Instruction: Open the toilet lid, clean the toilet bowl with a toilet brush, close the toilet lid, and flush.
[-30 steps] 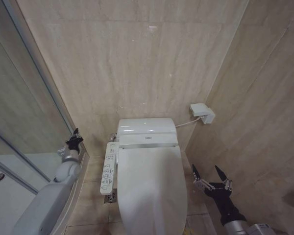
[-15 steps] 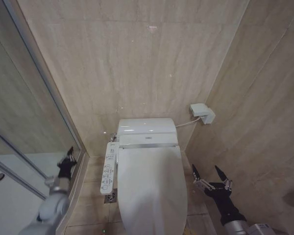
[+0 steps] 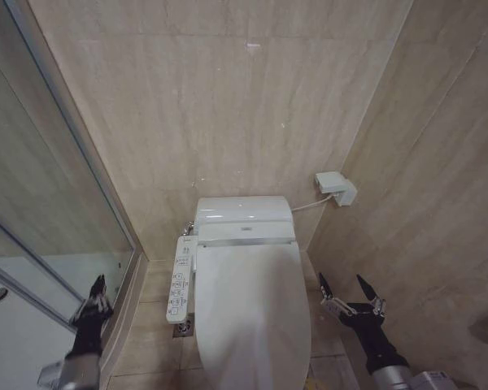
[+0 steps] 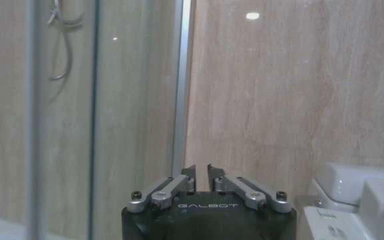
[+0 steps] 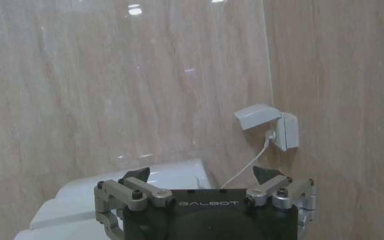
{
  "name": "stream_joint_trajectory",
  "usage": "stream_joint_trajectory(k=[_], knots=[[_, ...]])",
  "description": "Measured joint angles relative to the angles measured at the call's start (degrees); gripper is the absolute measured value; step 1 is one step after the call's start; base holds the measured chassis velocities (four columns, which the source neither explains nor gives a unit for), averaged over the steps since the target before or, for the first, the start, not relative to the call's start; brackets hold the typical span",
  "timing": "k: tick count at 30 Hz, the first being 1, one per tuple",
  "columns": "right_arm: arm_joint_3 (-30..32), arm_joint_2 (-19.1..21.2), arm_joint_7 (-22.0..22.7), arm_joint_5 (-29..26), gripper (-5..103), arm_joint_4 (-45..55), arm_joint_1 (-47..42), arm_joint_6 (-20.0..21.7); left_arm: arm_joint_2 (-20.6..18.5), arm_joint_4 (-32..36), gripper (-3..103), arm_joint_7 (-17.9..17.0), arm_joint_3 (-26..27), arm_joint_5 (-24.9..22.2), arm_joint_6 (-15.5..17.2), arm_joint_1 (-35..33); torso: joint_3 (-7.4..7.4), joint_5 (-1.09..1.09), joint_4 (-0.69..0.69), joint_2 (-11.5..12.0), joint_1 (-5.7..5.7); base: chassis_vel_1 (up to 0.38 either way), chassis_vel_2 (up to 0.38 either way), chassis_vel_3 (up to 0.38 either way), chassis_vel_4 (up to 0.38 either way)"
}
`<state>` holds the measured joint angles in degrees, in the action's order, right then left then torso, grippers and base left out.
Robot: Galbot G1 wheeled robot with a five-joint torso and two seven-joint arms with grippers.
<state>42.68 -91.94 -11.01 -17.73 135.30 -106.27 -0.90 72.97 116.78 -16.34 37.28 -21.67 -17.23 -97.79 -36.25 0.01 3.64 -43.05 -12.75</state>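
The right gripper [image 5: 205, 176] spreads its fingers wide before a beige tiled wall. Beyond it sits what looks like the toilet's white tank [image 5: 122, 192], and a corded wall socket [image 5: 269, 127].

So the toilet sits in the middle against the back wall, with the toilet lid [image 3: 250, 313] down flat over the bowl and the tank unit [image 3: 244, 218] right behind it. A control panel [image 3: 180, 279] hangs off its left side. Glass shower partition [image 3: 49, 219] runs along the left. Wall socket [image 3: 336, 188] is up on the right wall, cord running to the tank. Left gripper [image 3: 93, 302] sits low by the partition, right gripper [image 3: 350, 292] low on the toilet's right, near the side wall.
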Motion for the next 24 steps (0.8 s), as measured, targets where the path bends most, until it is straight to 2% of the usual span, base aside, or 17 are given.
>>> stream_joint_trajectory(k=[6,7,14,15,21,22,24], knots=[[0.0,0.01,0.0,0.0,100,0.0,0.0,0.0,3.06,2.98,10,-0.28,0.16,4.52,-2.28,-4.64,0.0,-0.01,-0.01,0.0,0.0,0.0,0.0,0.0,0.0],[0.0,0.01,0.0,0.0,100,0.0,0.0,0.0,3.22,3.63,36,-0.28,0.37,5.42,-2.77,-5.69,0.0,-0.01,0.0,0.0,0.0,0.0,0.0,0.0,0.0],[0.0,0.01,0.0,0.0,100,0.0,0.0,0.0,3.04,8.51,36,-1.63,1.29,6.19,-2.89,-8.61,0.0,-0.01,0.0,0.0,-0.01,0.0,0.0,0.0,0.0],[0.0,0.01,0.0,0.0,100,0.0,0.0,0.0,3.12,9.63,64,-1.9,1.3,6.33,-2.84,-9.21,0.0,-0.01,0.0,0.0,-0.01,0.0,0.0,0.0,0.0],[0.0,0.01,0.0,0.0,100,0.0,0.0,0.0,3.72,12.59,64,-3.07,0.84,7.84,-2.43,-11.65,-0.01,-0.01,0.0,0.0,-0.01,0.0,0.0,0.0,0.0],[0.0,0.01,0.0,0.0,100,0.0,0.0,0.0,3.76,13.06,90,-3.21,0.79,8.14,-2.32,-12.22,-0.01,-0.01,0.0,0.0,-0.01,0.0,0.0,0.0,0.0],[0.0,0.01,0.0,0.0,100,0.0,0.0,0.0,3.79,13.47,90,-3.23,0.82,8.39,-2.29,-12.65,-0.01,-0.01,0.0,0.01,-0.01,0.0,0.0,0.0,0.0]])
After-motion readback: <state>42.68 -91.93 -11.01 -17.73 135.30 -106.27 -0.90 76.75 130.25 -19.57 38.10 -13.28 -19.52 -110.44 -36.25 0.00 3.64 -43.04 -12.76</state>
